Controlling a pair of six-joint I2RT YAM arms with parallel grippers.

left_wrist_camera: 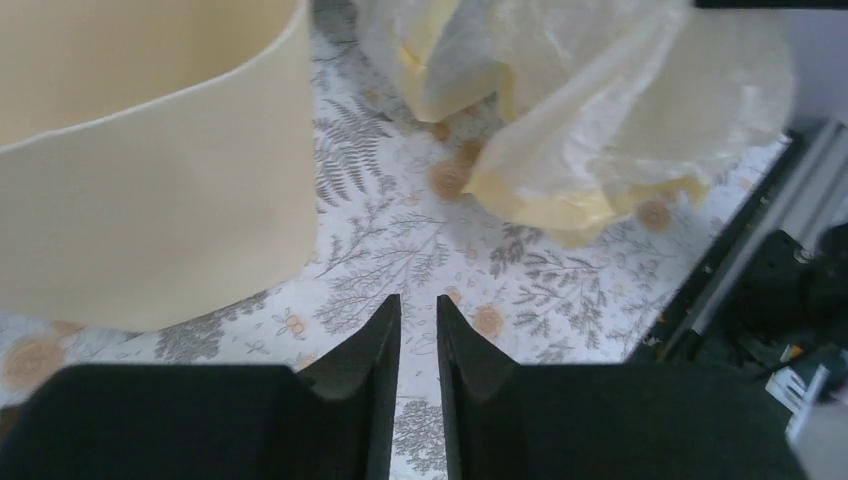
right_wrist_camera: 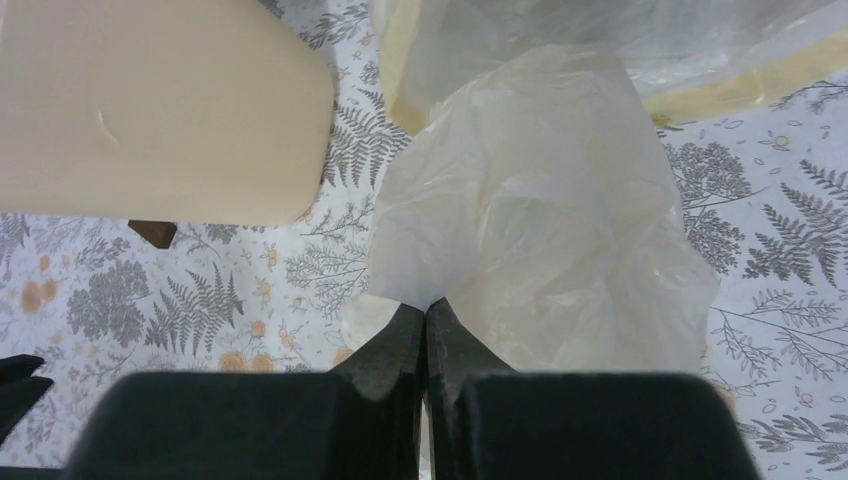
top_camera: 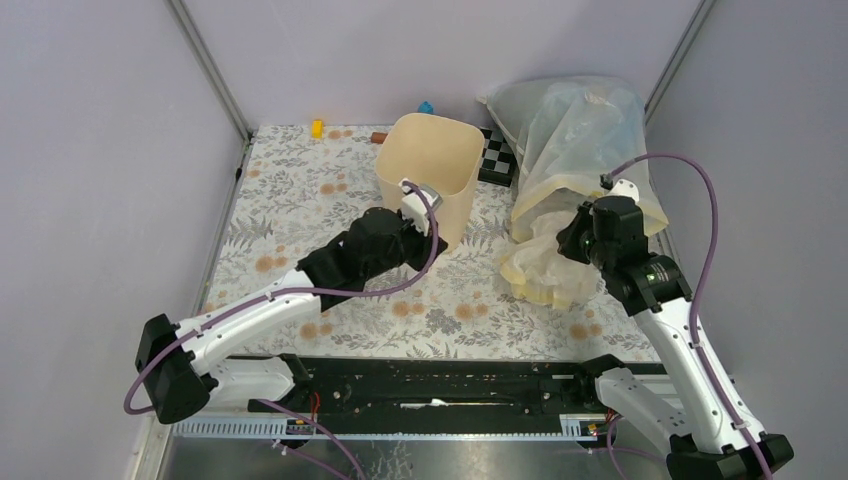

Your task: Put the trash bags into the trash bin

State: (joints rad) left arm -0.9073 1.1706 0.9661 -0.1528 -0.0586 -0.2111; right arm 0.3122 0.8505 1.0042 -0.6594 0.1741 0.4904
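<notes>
The cream-beige trash bin [top_camera: 430, 160] stands upright at the back middle of the floral table. It also shows in the left wrist view [left_wrist_camera: 150, 200] and the right wrist view [right_wrist_camera: 150, 110]. A crinkly cream-yellow trash bag [top_camera: 545, 265] hangs from my right gripper to the bin's right. My right gripper [top_camera: 572, 240] is shut on an edge of this bag [right_wrist_camera: 540, 220], pinching it at the fingertips [right_wrist_camera: 426, 308]. My left gripper [top_camera: 425, 215] hovers by the bin's near side, its jaws nearly together and empty [left_wrist_camera: 418, 305]. The bag shows ahead of it [left_wrist_camera: 600, 150].
A large whitish-clear bulging sack [top_camera: 575, 130] stands behind the bag at the back right. A checkered board [top_camera: 497, 157] lies between bin and sack. A yellow block [top_camera: 317, 127], a brown piece [top_camera: 379, 137] and a blue thing [top_camera: 426, 106] lie along the back edge.
</notes>
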